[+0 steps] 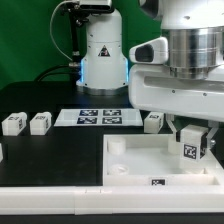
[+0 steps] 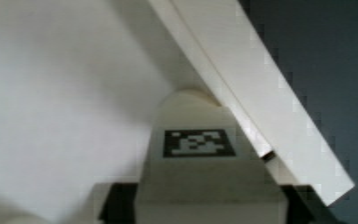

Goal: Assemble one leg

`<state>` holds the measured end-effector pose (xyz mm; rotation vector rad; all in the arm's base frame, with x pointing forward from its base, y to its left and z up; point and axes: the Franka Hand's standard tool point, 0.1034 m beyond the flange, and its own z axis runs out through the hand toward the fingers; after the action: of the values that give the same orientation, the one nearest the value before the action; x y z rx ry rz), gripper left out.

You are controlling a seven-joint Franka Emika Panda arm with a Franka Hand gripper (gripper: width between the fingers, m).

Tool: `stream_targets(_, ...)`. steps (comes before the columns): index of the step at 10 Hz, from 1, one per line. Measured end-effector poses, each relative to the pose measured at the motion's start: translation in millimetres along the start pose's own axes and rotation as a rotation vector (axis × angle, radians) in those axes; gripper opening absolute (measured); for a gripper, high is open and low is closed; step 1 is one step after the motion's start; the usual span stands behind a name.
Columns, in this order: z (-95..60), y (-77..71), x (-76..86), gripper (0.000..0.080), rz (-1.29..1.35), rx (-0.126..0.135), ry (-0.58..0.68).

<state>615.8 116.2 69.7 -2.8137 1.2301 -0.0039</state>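
Observation:
My gripper [image 1: 190, 138] is shut on a leg [image 1: 190, 148], a small white block with a black-and-white tag, and holds it upright over the right part of the white tabletop [image 1: 130, 165]. In the wrist view the leg [image 2: 197, 160] stands between my dark fingertips [image 2: 119, 203], its tip close to the tabletop's raised rim [image 2: 247, 80]. Three more legs lie on the black table: two at the exterior view's left [image 1: 13, 124] [image 1: 40, 122] and one behind the tabletop [image 1: 152, 121].
The marker board [image 1: 97, 117] lies behind the tabletop. The arm's white base [image 1: 102, 55] stands at the back. The table's white front edge [image 1: 60, 205] runs along the near side.

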Motion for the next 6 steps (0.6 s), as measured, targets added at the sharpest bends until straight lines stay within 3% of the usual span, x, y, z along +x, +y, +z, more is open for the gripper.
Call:
stream_targets(3, 0.7, -1.2, -1.0, 0.0292, 0.385, -0.001, -0.007)
stream_targets(5, 0.7, -1.4, -0.2, 0.0292, 0.434, 0.005, -0.015)
stream_targets(6, 0.8, -1.5, -0.5, 0.0371, 0.408, 0.005, -0.015)
